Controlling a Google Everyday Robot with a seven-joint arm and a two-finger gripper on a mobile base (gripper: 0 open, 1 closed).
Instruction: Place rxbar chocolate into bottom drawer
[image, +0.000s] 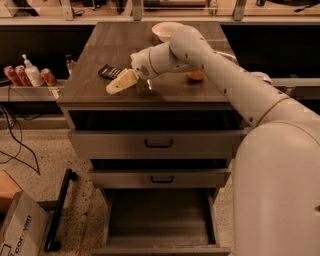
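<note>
— What sort of place is this?
— A lab or test pantry, I'd say. There's a wood-grain drawer cabinet (159, 145) on a speckled stone floor (50, 150), a printed cardboard box (17, 232) and red drink cans (48, 76) on a side ledge.
— And the machine?
— A white robot arm, with its tan gripper (121, 81) over the cabinet top's left part.

In the upper middle of the frame the gripper (114, 87) covers the right end of the rxbar chocolate (107, 71), whose print is too small to read. The arm (220, 75) hides part of the orange fruit (196, 76) and the bowl (164, 29). The bottom drawer (159, 220) is cut by the lower edge, its right side just clear of the robot's body (280, 190). The cardboard box (17, 232) is cropped at lower left.
</note>
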